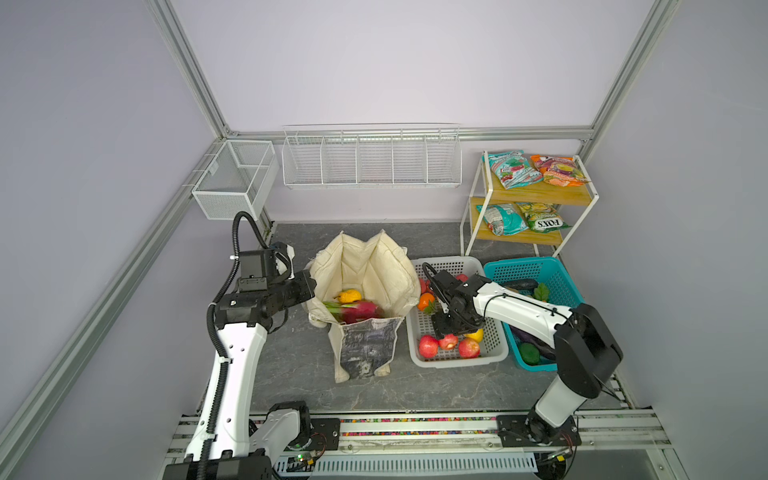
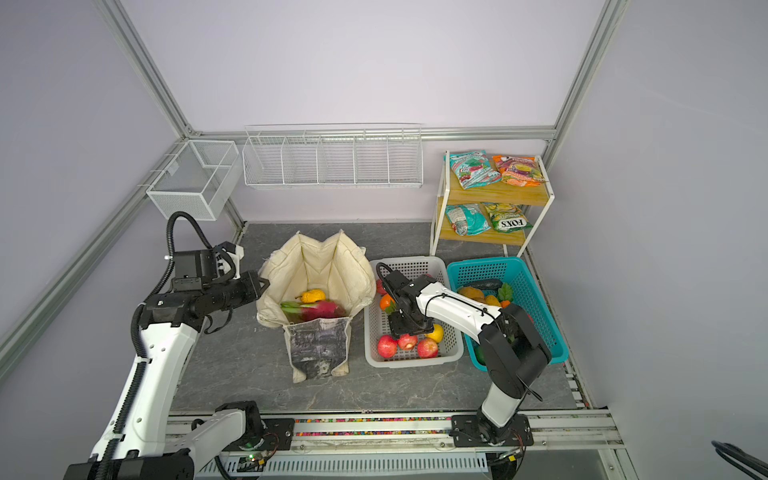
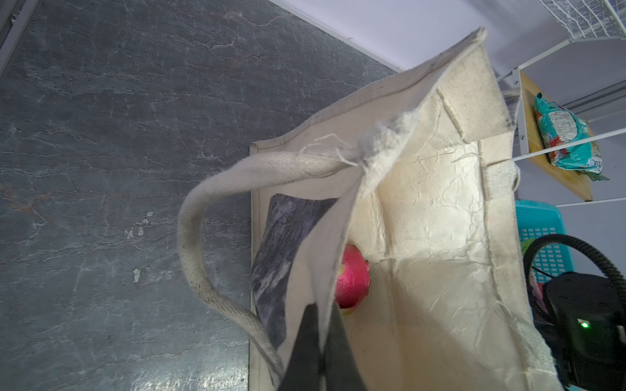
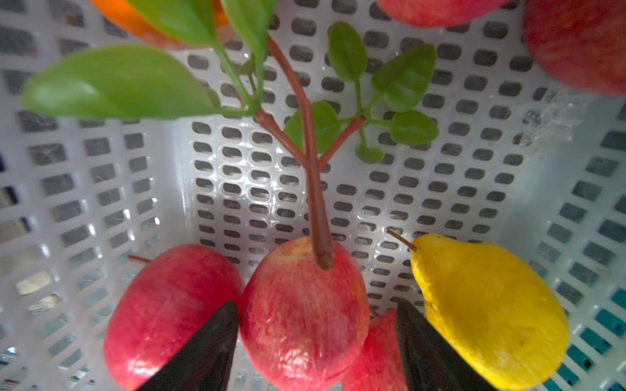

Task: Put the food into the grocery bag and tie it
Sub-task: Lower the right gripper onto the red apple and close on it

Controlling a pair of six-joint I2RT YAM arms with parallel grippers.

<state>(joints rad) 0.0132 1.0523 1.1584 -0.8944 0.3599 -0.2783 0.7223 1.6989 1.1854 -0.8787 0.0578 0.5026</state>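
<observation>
Apple [image 4: 305, 315] sits inside spread right gripper [image 4: 316, 303] — left gripper [image 3: 322, 309] pinches grocery bag [image 3: 423, 203].

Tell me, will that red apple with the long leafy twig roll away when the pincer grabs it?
Probably not far: the apple sits against another apple, with a yellow pear close by. Its round, glossy skin might slip in the right pincer. The long twig could snag or tip it.
</observation>
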